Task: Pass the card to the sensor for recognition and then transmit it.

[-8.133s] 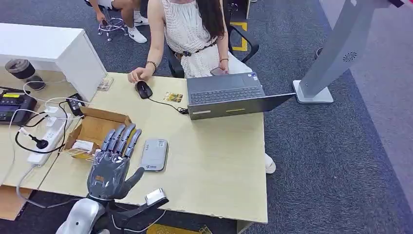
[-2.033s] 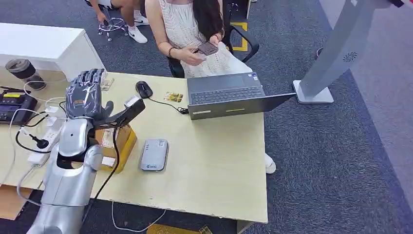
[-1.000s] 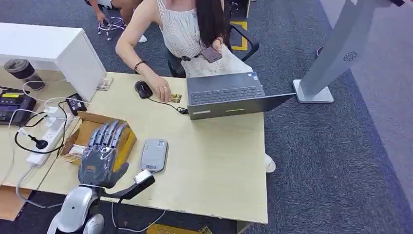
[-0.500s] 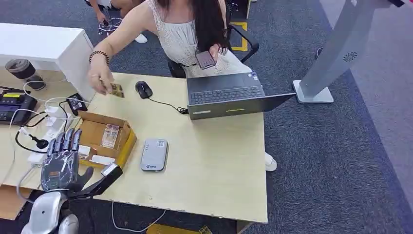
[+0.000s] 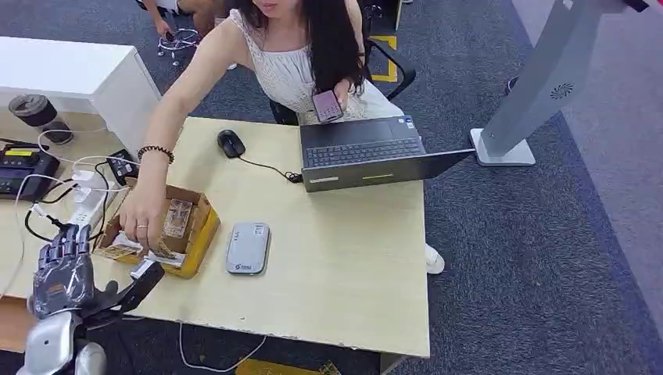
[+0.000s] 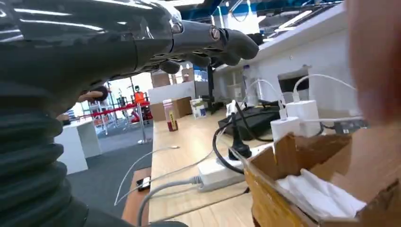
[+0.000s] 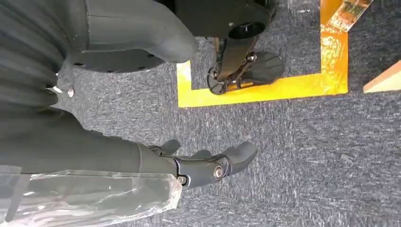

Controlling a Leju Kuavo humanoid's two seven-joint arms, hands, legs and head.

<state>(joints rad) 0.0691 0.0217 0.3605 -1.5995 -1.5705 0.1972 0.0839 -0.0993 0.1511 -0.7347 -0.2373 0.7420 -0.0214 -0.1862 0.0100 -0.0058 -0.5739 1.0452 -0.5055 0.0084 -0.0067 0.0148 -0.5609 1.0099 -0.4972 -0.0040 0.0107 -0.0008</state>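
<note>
Desk edge: left hand (image 5: 61,272) open, empty, near cardboard box (image 5: 202,226).

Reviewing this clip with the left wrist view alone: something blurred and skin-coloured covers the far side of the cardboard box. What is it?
Observer: A person's hand, reaching from across the table down into the cardboard box.
Operator: Is the left hand touching the box?
Observer: No. In the head view the left hand hangs near the table's edge, apart from the box, fingers spread and empty.
Operator: Where is the sensor?
Observer: A flat grey reader lies on the table just beside the box, on the side away from the left hand.
Operator: And the right hand?
Observer: The right hand hangs over grey carpet, holding nothing.
</note>
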